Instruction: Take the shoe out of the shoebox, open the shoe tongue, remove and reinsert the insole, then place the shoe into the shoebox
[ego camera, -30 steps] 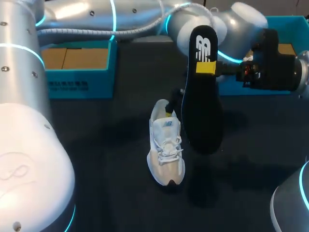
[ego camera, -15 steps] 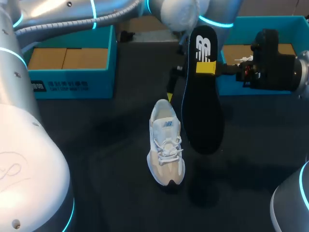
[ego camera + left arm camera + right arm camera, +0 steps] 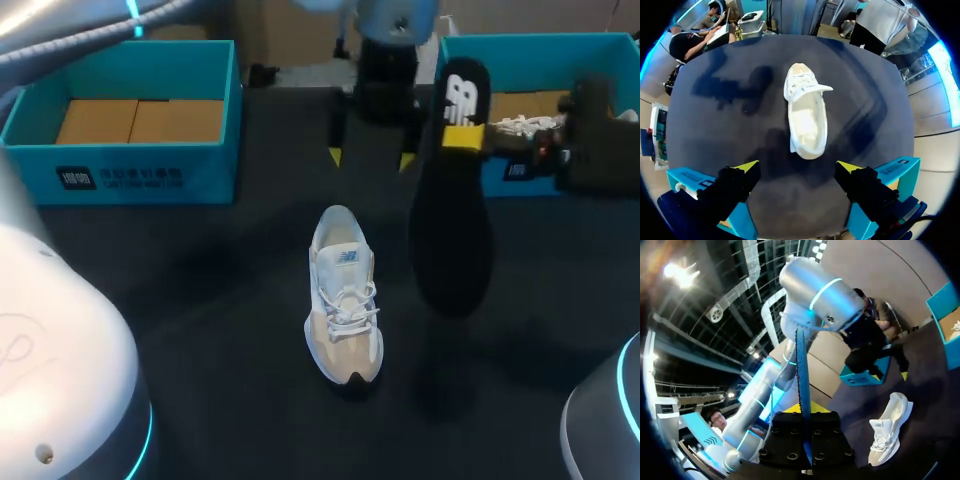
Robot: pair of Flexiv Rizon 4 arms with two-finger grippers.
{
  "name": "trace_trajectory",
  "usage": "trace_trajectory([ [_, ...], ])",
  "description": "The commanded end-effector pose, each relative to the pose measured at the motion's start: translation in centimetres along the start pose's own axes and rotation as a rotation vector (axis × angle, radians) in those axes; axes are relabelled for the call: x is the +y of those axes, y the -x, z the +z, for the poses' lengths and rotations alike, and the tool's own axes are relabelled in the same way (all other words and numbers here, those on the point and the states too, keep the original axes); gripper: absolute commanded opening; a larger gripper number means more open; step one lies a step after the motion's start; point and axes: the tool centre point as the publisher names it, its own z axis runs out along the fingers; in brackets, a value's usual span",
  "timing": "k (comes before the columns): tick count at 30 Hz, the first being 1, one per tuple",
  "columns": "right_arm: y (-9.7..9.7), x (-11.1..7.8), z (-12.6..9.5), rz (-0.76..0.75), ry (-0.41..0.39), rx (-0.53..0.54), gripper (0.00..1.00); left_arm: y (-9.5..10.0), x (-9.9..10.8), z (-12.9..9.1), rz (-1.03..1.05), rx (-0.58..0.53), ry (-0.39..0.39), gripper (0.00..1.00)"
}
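The right tool [image 3: 466,139], reaching in from 3 o'clock, is clenched on the black insole [image 3: 452,230] near its logo end, holding it above the desk [image 3: 200,300] with its long axis running roughly 12 to 6 o'clock, logo end at 12. The white shoe [image 3: 343,300] stands upright on the middle of the desk, at about 8 o'clock from the hanging insole and apart from it. Its own axis lies close to parallel, with the heel at 12 and the toe at 6. The left tool [image 3: 370,158] hangs released, fingers spread wide, at 12 o'clock just beyond the heel. Its wrist view shows the shoe straight ahead, heel end nearest, the mouth open and the tongue seemingly pulled up toward the toe. With insole and shoe apparently pointing the same way, reinsertion likely turns on carrying the insole toward 8 o'clock and tipping its free end down into the mouth. The left tool is the nearer one to steady the heel. The left shoebox [image 3: 150,178] sits at 10 o'clock from the shoe, and the right shoebox [image 3: 520,45] at 2 o'clock, behind the insole.
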Motion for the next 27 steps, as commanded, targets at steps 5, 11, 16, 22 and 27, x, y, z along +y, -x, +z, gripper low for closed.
trace_trajectory([
  [5, 3.0, 2.2, -3.1, 0.124, 0.031, -0.092, 0.00, -4.6, -0.9, -2.9, 0.051, -0.326, 0.021, 1.00],
  [11, 5.3, 4.0, -2.7, 0.204, 0.024, -0.096, 0.00, -5.4, -1.5, -4.5, 0.085, -0.477, 0.020, 1.00],
  [16, 7.2, 5.4, -1.9, 0.245, 0.009, -0.102, 0.00, -5.4, -2.3, -5.9, 0.122, -0.582, 0.044, 1.00],
  [22, 9.0, 7.1, -0.6, 0.306, -0.031, -0.108, 0.00, -6.1, -3.7, -7.6, 0.127, -0.734, 0.069, 1.00],
  [27, 10.1, 8.6, 0.4, 0.322, -0.057, -0.085, 0.00, -7.4, -5.2, -8.9, 0.141, -0.831, 0.105, 1.00],
])
